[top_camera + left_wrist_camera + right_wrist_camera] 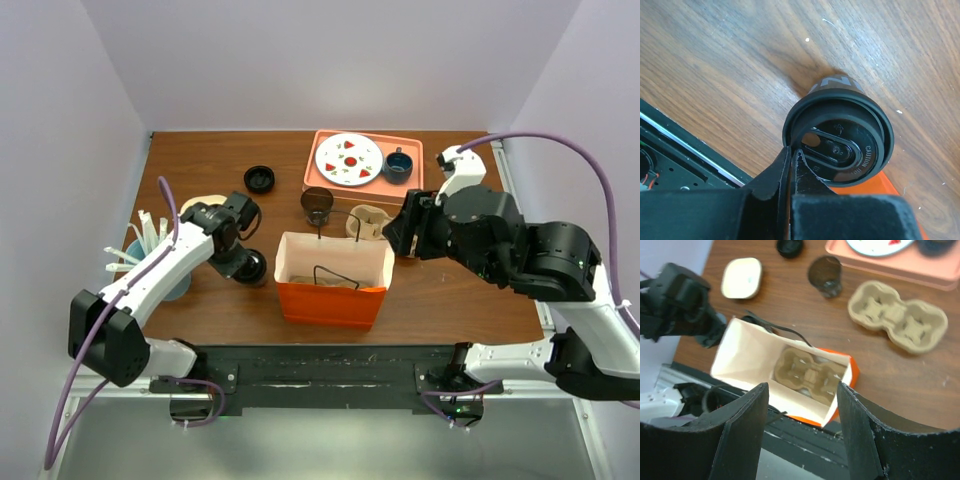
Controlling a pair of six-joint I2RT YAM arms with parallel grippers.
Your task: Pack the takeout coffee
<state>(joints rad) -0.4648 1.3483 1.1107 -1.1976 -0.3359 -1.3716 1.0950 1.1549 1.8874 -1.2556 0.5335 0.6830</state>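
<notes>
The top camera looks down from above and behind the arms over the whole counter (200,160). The left wrist camera sits very close above the coffee cup (840,145). The right wrist camera looks down from higher, past the right hand (802,405), at the orange bag (740,355), which also shows in the top view.

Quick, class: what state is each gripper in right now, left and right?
Left gripper: shut, tips at the lid rim of the takeout coffee; it grips the rim.
Right gripper: open, holding nothing.
</notes>
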